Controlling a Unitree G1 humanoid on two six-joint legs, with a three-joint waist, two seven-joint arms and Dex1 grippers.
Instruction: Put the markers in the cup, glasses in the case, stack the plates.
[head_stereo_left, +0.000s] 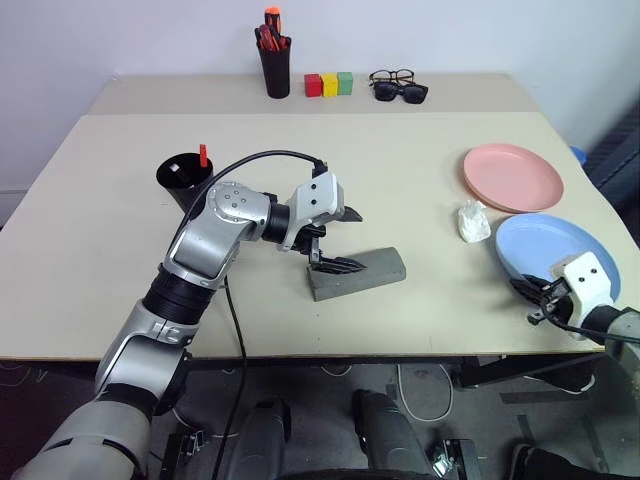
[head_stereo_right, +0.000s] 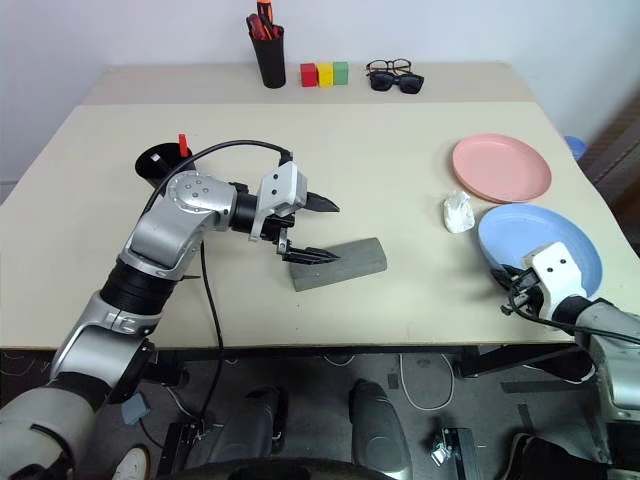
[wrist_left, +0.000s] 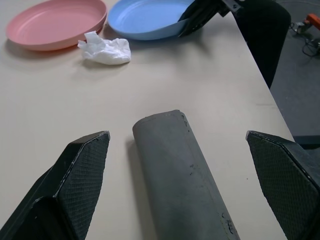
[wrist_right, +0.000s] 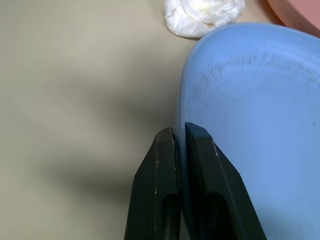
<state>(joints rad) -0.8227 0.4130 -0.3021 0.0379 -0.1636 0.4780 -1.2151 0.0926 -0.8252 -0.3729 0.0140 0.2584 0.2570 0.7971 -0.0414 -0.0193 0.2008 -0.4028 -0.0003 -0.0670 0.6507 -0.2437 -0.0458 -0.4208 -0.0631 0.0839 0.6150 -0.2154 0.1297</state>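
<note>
Right gripper (wrist_right: 180, 137) is pinched onto the near rim of the blue plate (head_stereo_left: 555, 245), so the stacking step looks on. I'd lift it level and clear the crumpled tissue (head_stereo_left: 472, 222) before setting it on the pink plate (head_stereo_left: 512, 176) just behind. Left gripper (head_stereo_left: 335, 240) hangs spread wide over the closed grey case (head_stereo_left: 365, 271), holding nothing. Plain beige counter (head_stereo_left: 120, 230), white wall behind, cables on the floor below.
</note>
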